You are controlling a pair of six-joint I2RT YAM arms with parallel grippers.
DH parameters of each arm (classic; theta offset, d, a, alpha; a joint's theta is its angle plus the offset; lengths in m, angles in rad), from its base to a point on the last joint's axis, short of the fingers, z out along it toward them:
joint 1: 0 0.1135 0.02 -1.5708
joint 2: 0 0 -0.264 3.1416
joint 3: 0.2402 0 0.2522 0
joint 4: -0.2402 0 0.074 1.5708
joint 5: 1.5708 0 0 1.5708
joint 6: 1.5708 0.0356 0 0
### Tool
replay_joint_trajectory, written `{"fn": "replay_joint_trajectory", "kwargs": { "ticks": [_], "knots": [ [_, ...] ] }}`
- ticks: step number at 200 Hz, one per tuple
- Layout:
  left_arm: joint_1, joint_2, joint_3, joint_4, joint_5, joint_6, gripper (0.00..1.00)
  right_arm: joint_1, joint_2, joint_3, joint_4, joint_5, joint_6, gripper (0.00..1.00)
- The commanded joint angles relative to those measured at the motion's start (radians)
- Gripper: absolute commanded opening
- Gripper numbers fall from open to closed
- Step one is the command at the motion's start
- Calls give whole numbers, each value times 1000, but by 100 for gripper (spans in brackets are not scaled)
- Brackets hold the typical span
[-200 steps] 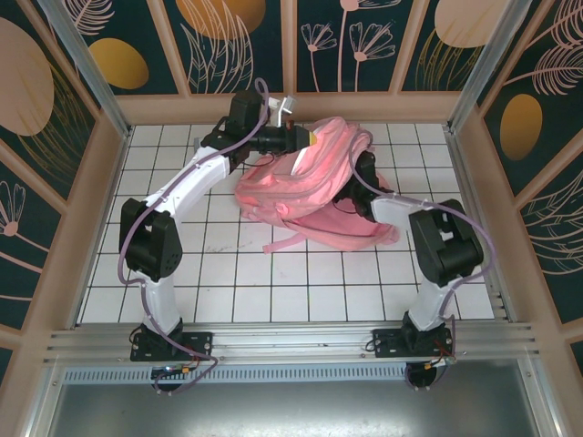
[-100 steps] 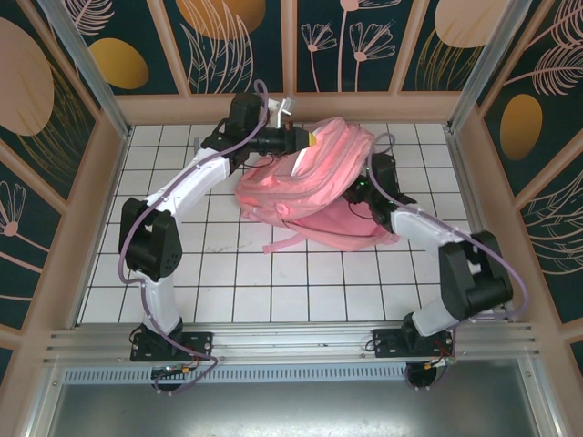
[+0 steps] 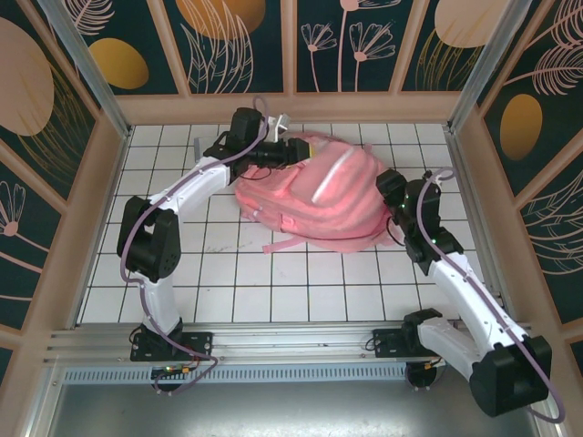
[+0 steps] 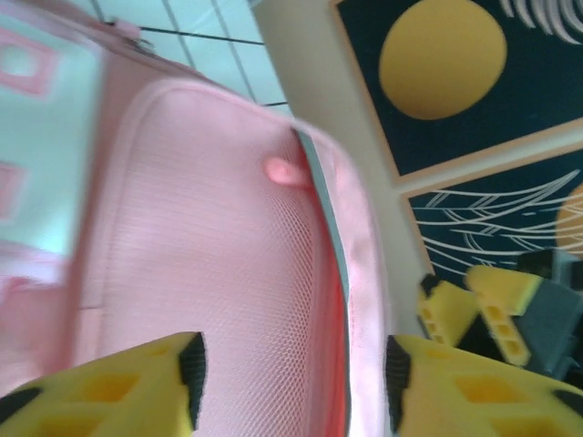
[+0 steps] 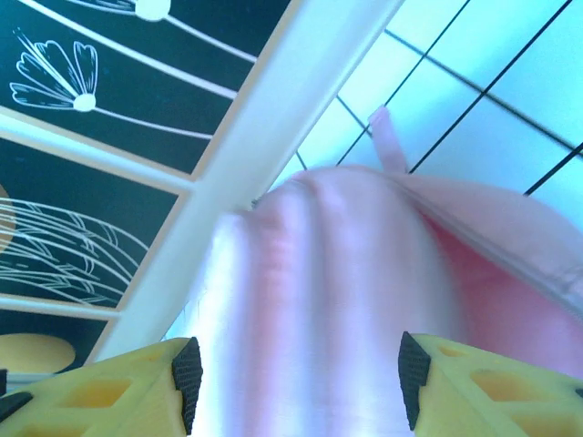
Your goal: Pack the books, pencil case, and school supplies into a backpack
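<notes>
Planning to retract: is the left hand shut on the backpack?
No, the left hand is open, backpack mesh showing between its spread fingers.

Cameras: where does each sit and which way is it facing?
Top external: overhead behind the robot, looking down on the left arm, right arm and pink backpack.
Left wrist: past the open left gripper, yellow fingertips showing, onto the backpack's mesh.
Right wrist: past the open right gripper at the backpack and wall frame.
All three share the backpack.

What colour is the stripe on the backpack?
Pale whitish; the stripe crosses the pink backpack, clearest from the top external view.
</notes>
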Motion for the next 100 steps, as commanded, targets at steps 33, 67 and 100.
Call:
{"fn": "replay_joint_trajectory", "kwargs": {
  "ticks": [33, 67, 100],
  "knots": [
    [8, -196, -54, -114, -161, 41, 65, 24, 1, 86, -40, -54, -116, 60],
    [61, -393, -146, -201, -362, 71, 70, 115, 99, 164, -6, -140, -208, 62],
    [249, -491, -262, -232, -464, 27, 81, 216, 298, 296, -13, -223, -296, 61]
  ]
}}
